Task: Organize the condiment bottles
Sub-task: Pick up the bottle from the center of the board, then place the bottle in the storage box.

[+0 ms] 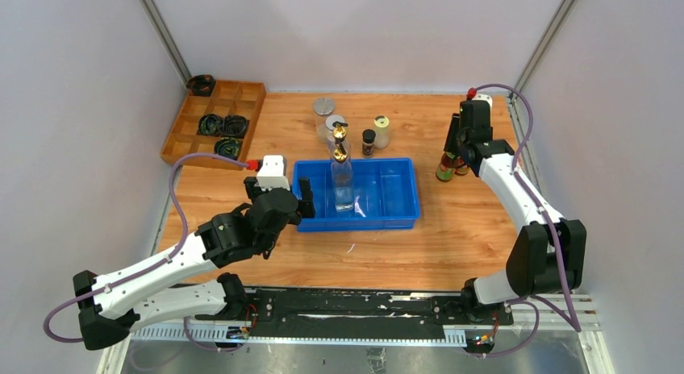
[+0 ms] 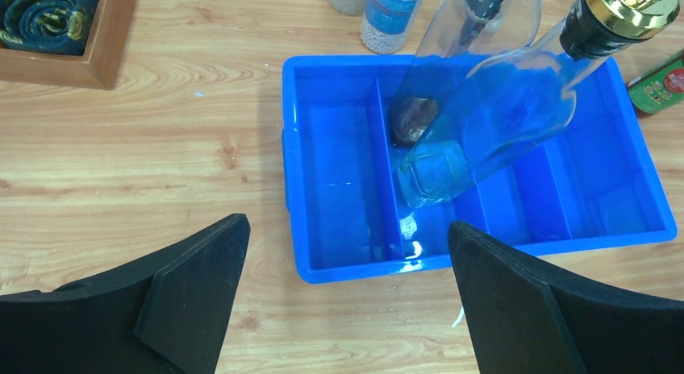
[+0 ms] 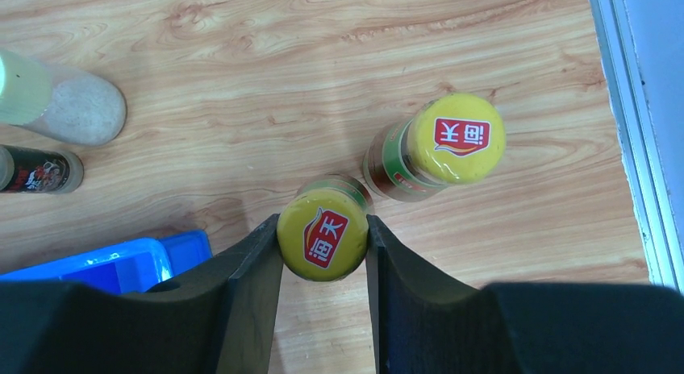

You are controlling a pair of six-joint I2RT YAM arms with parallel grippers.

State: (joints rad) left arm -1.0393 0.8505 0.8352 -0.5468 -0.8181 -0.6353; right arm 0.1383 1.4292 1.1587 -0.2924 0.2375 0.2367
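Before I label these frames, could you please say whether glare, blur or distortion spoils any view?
Top external: evenly lit, sharp, white glints in the blue divided bin. Left wrist: the tall clear gold-spouted bottle looks slanted and refracts the bin behind it. Right wrist: the gripped yellow-capped sauce bottle is crisp; the black fingers lack detail.

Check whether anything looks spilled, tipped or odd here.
Nothing spilled or tipped. One oddity: some dark liquid sits in the bottom of a second tall clear bottle in the blue bin; I can't tell what it is.
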